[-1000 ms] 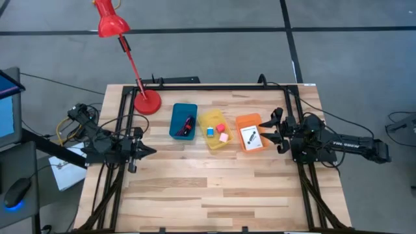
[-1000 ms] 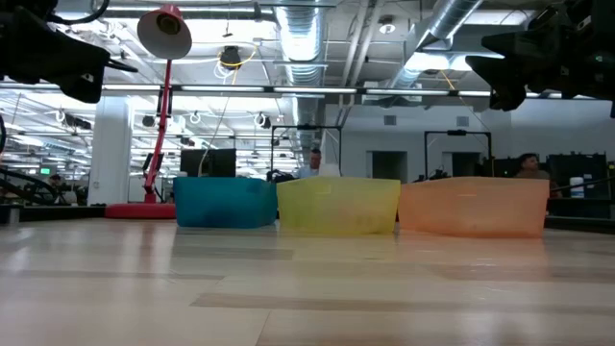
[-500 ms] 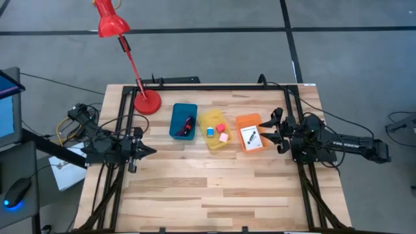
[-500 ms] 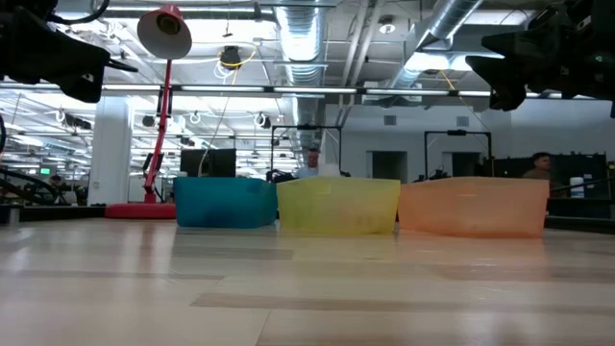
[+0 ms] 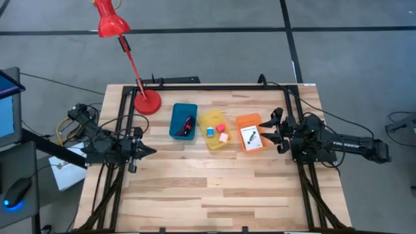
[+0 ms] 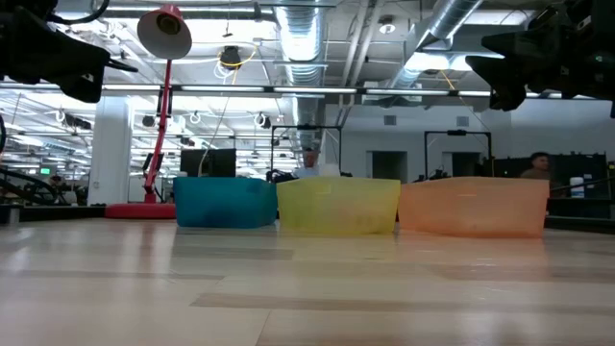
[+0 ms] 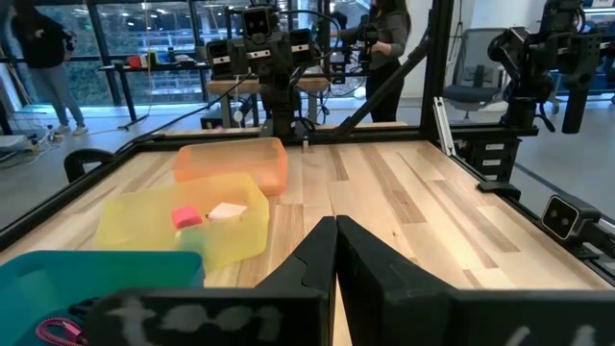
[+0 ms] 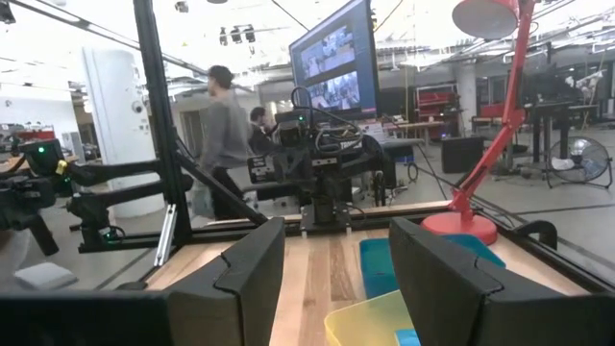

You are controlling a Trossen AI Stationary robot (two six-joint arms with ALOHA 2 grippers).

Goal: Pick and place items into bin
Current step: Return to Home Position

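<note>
Three bins held every item we saw. A pink block [image 5: 223,137], a red block [image 5: 220,127] and a light-blue block [image 5: 210,131] lay in the yellow bin [image 5: 207,117]. The dark red cord [image 5: 188,123] lay in the blue bin [image 5: 175,121] beside it, and the white card [image 5: 250,136] in the orange bin [image 5: 247,119] opposite. We saw nothing loose on the surface [image 5: 214,188], so sorting looked finished. Farther from the yellow bin, the left pincer [image 5: 148,151] hung closed and empty, and the right pincer [image 5: 273,130] hung open, holding nothing.

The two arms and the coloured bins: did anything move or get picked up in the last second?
Nothing on the table visibly changed. The left claw stays shut at the table's left side. The right claw stays open, empty, beside the orange bin. The blue bin and yellow bin keep their contents too. Only a person far back in the room shifted slightly.
</note>
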